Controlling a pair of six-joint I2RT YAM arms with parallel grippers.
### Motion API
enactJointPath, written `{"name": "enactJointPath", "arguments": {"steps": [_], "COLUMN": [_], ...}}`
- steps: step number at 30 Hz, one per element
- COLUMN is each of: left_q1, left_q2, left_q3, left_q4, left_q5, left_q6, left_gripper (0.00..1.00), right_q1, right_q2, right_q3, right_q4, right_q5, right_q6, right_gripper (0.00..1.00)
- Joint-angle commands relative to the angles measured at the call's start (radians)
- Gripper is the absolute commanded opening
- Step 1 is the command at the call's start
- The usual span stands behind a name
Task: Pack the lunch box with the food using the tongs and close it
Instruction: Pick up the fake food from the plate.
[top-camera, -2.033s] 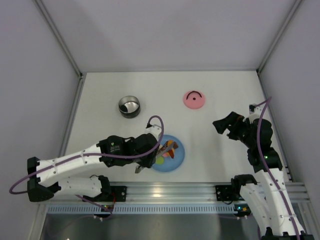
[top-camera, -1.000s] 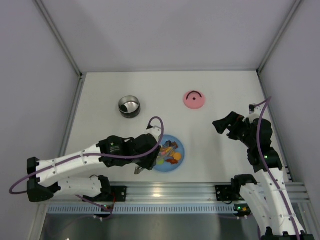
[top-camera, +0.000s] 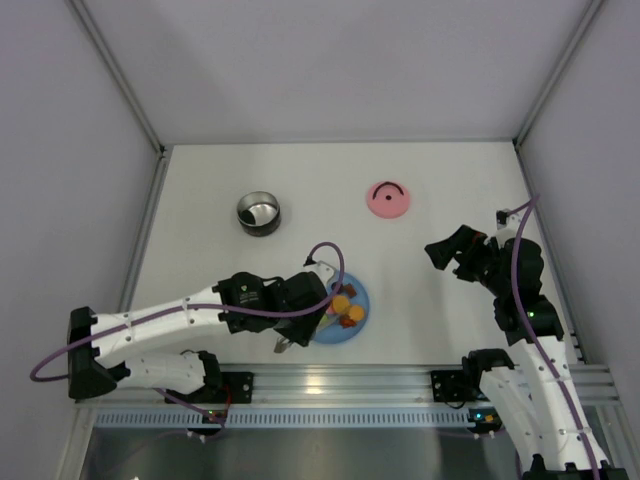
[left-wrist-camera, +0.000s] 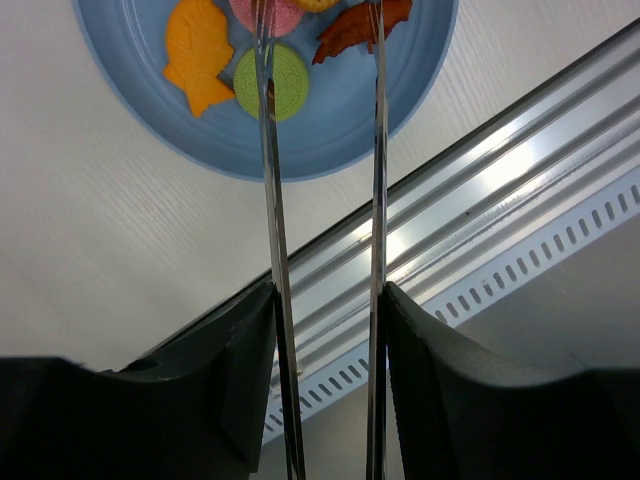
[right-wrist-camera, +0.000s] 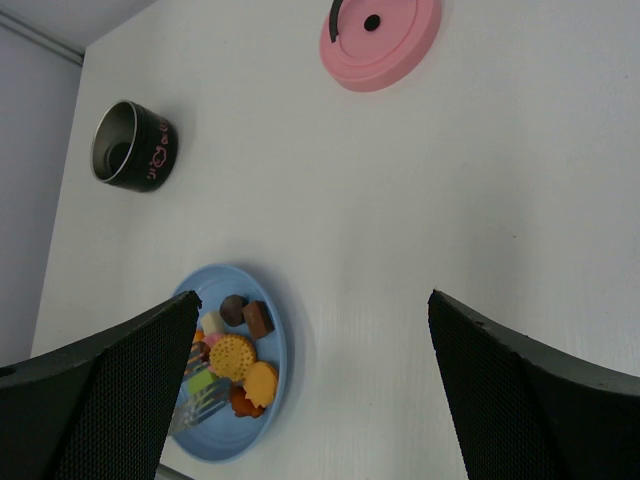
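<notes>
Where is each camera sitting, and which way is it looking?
Top camera: high behind the arms, looking down at the table; the left arm and right arm both show.
Left wrist camera: on the left arm, looking along the tongs to the blue plate and the rail; its dark jaws grip the tongs.
Right wrist camera: on the right arm, looking down at the lunch box, pink lid and plate; its open jaws fill the bottom corners.
Shared: all three see the blue plate.

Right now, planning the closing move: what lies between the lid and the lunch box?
Nothing: only bare table between lid and lunch box, shown in top view.
</notes>
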Motion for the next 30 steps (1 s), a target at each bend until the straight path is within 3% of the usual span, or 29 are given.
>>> {"name": "enactJointPath", "arguments": {"steps": [1,18,30], "left_q1": [-0.005,-0.003,-0.003], "left_q2": [-0.049,-0.037,-0.043], "left_q3": [0.008,-0.033,0.019], "left_q4": [-0.004,0.018,-0.013], "left_q5": [0.035,0.092,-0.031], "left_q6": [0.022,0.042,0.010], "left_gripper": [0.50,0.49,0.52], "right_q1": [-0.015,-0.016,-0.015], "right_q2": [-0.003,0.008,0.004], "right_q3": [0.011,0.034,0.025], "right_q4": [0.028,0.025,0.025], "right_q5": [0.002,0.005,0.003], "right_q6": [-0.011,-0.006,-0.006], "right_gripper": [0.95,0.95,0.95]}}
